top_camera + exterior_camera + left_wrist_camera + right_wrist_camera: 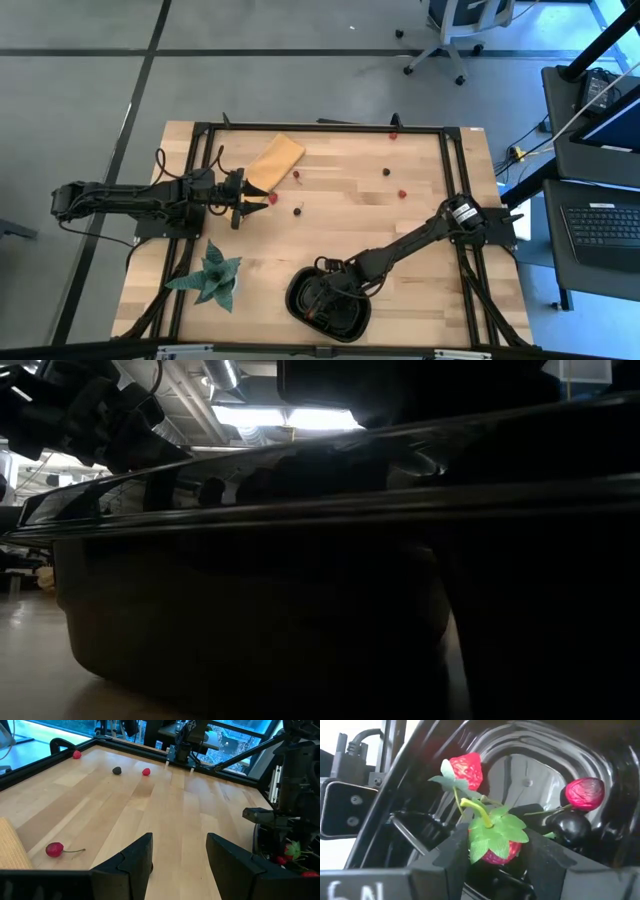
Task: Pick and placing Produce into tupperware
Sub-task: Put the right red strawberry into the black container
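The black tupperware tray stands near the table's front edge; its wall fills the low view. My right gripper reaches down into it, part open around a red strawberry with green leaves. In the tray lie another strawberry, a red cherry and a dark cherry. More produce lies loose on the table: a red cherry, a dark berry and red ones. My left gripper stands open at the table's left, nothing between its fingers. My right gripper has the strawberry's red body between its two part-open fingers, which slant down into the tray from the table's right. The leafy cap and green stalk point up toward the wrist. Whether the fruit rests on the tray floor, the fingers hide.
A tan folded cloth lies at the far left, beside my left gripper. A green spiky plant stands at the near left. Black frame rails run along the table's edges. Bare wood lies between the loose fruit and the tray.
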`<state>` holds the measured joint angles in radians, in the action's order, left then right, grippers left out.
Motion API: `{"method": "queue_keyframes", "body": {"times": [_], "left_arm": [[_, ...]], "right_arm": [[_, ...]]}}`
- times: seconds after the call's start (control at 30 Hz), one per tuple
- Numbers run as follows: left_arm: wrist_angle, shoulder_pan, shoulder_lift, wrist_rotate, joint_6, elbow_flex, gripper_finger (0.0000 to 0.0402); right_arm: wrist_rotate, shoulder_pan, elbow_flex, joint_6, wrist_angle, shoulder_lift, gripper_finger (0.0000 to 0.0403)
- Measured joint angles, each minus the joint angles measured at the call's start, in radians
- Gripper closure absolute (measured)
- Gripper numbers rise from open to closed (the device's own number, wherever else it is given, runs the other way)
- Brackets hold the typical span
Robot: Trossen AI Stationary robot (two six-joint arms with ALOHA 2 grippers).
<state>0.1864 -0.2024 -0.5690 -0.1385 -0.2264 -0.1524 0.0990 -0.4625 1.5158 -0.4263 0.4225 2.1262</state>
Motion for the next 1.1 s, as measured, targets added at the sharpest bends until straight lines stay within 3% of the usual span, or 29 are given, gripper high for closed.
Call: {"method": "queue_keyframes", "body": {"times": [0.7, 1.1], "left_arm": [[0.000, 0.000, 0.000, 0.000, 0.000, 0.000, 0.0224], [0.000, 0.000, 0.000, 0.000, 0.000, 0.000, 0.0224]], "right_arm": [[0.000, 0.022, 0.000, -0.012, -0.002, 0.000, 0.0223], [-0.001, 0.055, 0.000, -0.049, 0.020, -0.029, 0.0121]]}}
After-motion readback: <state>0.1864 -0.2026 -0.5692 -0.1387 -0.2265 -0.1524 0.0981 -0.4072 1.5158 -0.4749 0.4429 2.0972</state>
